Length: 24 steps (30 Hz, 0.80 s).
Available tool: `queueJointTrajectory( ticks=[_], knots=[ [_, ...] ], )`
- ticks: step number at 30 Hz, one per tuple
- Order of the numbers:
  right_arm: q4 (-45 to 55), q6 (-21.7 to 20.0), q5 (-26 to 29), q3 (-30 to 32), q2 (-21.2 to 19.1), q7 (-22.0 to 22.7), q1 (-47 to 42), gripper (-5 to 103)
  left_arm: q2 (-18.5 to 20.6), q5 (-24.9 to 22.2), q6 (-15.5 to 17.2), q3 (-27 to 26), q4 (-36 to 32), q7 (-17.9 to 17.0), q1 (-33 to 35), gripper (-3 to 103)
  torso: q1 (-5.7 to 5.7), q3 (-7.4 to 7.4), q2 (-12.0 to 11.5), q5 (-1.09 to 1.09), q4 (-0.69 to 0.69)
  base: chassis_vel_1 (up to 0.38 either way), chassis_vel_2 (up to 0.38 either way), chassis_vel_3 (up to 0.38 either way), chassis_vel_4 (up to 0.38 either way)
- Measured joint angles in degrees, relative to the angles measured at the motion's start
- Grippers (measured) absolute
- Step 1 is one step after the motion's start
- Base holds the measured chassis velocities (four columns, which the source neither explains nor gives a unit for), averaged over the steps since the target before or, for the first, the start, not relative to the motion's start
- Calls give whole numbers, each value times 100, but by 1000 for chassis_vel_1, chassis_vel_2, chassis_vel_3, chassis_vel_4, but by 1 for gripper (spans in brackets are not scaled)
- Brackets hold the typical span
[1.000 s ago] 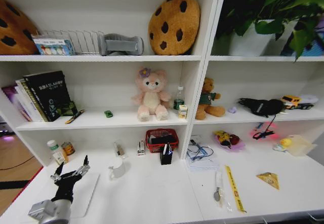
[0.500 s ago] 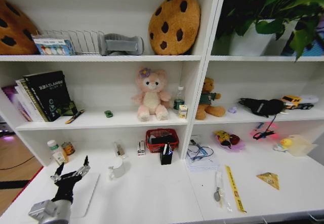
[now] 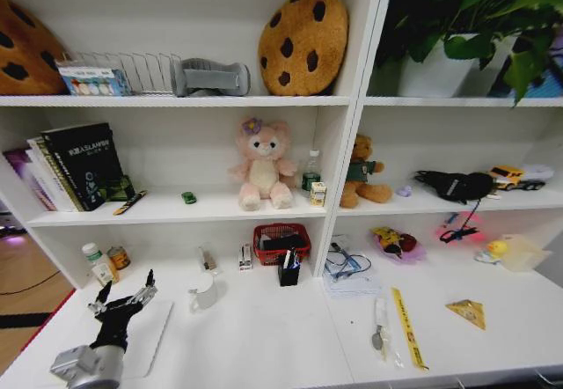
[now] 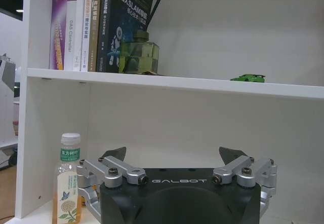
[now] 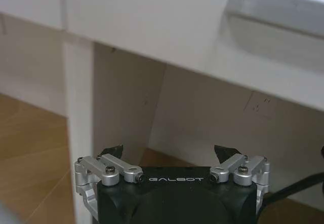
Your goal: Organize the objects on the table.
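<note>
Laptop [image 3: 145,341] lies on the desk [image 3: 264,345]; the left end effector [image 3: 121,299] hovers above it, fingers spread; the right end effector [image 5: 168,154] hangs below, also spread.

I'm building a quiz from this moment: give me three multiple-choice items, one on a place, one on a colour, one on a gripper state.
1. Where is the toy car?
A. middle shelf
B. desk
C. red basket
2. What colour is the ruler?
A. blue
B. yellow
C. white
3. The left gripper is:
A. shut on a pen
B. shut, empty
C. open, empty

A: the toy car sits on the shelf by the pink plush.
B: the ruler on the desk is yellow.
C: the left gripper has its fingers apart around nothing.
</note>
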Motion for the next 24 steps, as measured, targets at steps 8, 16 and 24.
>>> queueJointTrajectory(
  ticks=[8,16,24],
  knots=[
    [797,218,-210,164,-51,-49,-873,100,-40,15,-59,29,45,21,-1,100,0,0,0,-1,3,0,0,0,0],
    [1670,511,-451,354,-92,247,-1915,100,-97,15,-119,26,88,46,-16,100,0,0,1,-1,2,0,0,0,0],
    [2508,853,-645,557,216,473,-2952,100,-238,48,-178,36,123,119,-40,100,0,0,1,-1,1,0,0,0,0]
  ],
)
